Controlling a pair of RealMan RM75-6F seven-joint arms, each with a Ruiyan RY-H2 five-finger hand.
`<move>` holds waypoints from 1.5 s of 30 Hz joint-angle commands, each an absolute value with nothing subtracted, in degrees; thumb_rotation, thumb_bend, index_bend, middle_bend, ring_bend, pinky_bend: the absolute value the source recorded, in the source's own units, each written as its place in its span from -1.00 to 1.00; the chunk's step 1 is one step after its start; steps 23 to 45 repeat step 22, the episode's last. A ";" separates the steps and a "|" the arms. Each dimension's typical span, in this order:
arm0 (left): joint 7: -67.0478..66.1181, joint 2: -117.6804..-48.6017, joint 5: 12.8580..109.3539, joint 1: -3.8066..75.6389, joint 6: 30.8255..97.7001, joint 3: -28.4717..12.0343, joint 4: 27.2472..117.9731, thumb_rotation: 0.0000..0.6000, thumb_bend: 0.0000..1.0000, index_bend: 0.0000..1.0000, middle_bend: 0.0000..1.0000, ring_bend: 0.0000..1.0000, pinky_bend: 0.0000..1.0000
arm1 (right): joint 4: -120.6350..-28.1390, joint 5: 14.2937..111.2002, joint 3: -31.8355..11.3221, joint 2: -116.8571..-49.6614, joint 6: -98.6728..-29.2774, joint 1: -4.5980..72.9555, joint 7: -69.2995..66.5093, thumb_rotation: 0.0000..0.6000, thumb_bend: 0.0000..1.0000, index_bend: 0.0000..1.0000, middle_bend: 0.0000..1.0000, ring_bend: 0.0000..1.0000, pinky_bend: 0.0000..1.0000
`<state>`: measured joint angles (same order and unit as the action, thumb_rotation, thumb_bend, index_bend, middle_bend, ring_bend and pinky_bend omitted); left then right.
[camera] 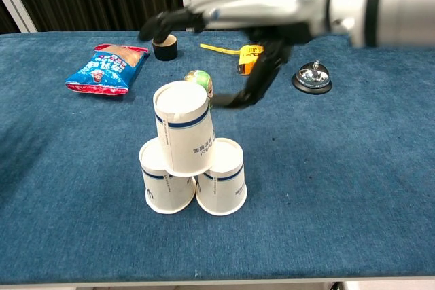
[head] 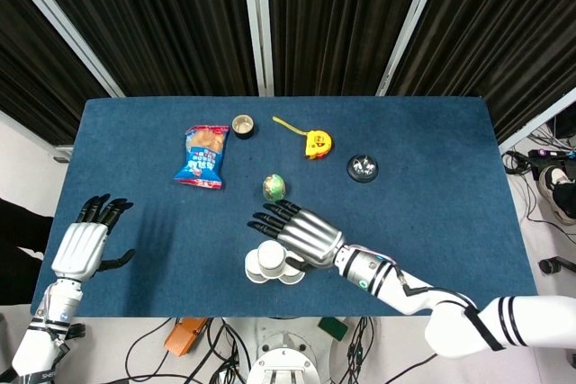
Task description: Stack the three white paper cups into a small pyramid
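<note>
Three white paper cups with blue bands stand upside down near the table's front edge. Two form a base, the left cup [camera: 165,183] and the right cup [camera: 223,178], and the third cup [camera: 183,128] sits on top across both. From above they show as a cluster of cups [head: 272,263]. My right hand [camera: 253,11] hovers above and behind the stack, fingers spread, touching nothing; in the head view the right hand [head: 301,233] lies just right of the cups. My left hand [head: 85,245] hovers open at the table's front left.
A blue snack bag [head: 202,156], a small dark roll [head: 242,124], a yellow tape measure [head: 314,142], a green ball [head: 274,188] and a call bell [head: 362,167] lie across the table's far half.
</note>
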<state>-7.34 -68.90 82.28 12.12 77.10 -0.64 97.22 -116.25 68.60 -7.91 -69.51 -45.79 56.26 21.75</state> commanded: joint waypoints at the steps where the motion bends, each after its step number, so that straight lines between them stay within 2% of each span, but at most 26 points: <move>1: -6.69 -68.26 81.63 11.59 77.81 -1.04 96.28 1.00 -0.54 -0.68 -0.75 -1.00 -0.98 | -117.02 73.82 -5.80 -64.85 -52.36 50.64 19.52 1.00 0.04 -0.96 -0.79 -1.00 -0.77; 5: -4.85 -67.08 80.26 10.45 79.10 -1.74 94.09 1.00 -0.55 -0.68 -0.75 -1.00 -0.98 | -115.28 80.16 -1.86 -60.87 -63.85 41.66 19.02 1.00 0.02 -0.98 -0.81 -1.00 -0.79; 9: -2.32 -66.00 79.02 8.89 80.58 -2.21 91.89 1.00 -0.56 -0.68 -0.75 -1.00 -0.98 | -110.67 85.46 2.55 -58.50 -75.21 31.72 14.44 1.00 -0.12 -1.00 -0.88 -1.00 -0.84; 15: 2.32 -66.09 79.11 5.97 83.67 -1.96 89.12 1.00 -0.56 -0.68 -0.75 -1.00 -0.98 | -99.33 86.96 5.81 -60.08 -87.87 19.36 3.67 1.00 -0.17 -1.00 -0.99 -1.00 -0.96; 18: 3.93 -66.81 79.79 4.18 85.86 -1.45 87.77 1.00 -0.56 -0.68 -0.75 -1.00 -0.98 | -94.53 86.79 6.39 -61.80 -91.90 14.70 -1.53 1.00 -0.17 -1.00 -1.00 -1.00 -0.97; 22: 4.61 -67.48 80.94 2.07 88.18 -0.45 87.29 1.00 -0.56 -0.68 -0.75 -1.00 -0.98 | -89.79 87.40 6.51 -63.55 -94.27 11.16 -7.24 1.00 -0.17 -1.00 -1.00 -1.00 -0.97; 45: 4.61 -67.48 80.94 2.07 88.18 -0.45 87.29 1.00 -0.56 -0.68 -0.75 -1.00 -0.98 | -89.79 87.40 6.51 -63.55 -94.27 11.16 -7.24 1.00 -0.17 -1.00 -1.00 -1.00 -0.97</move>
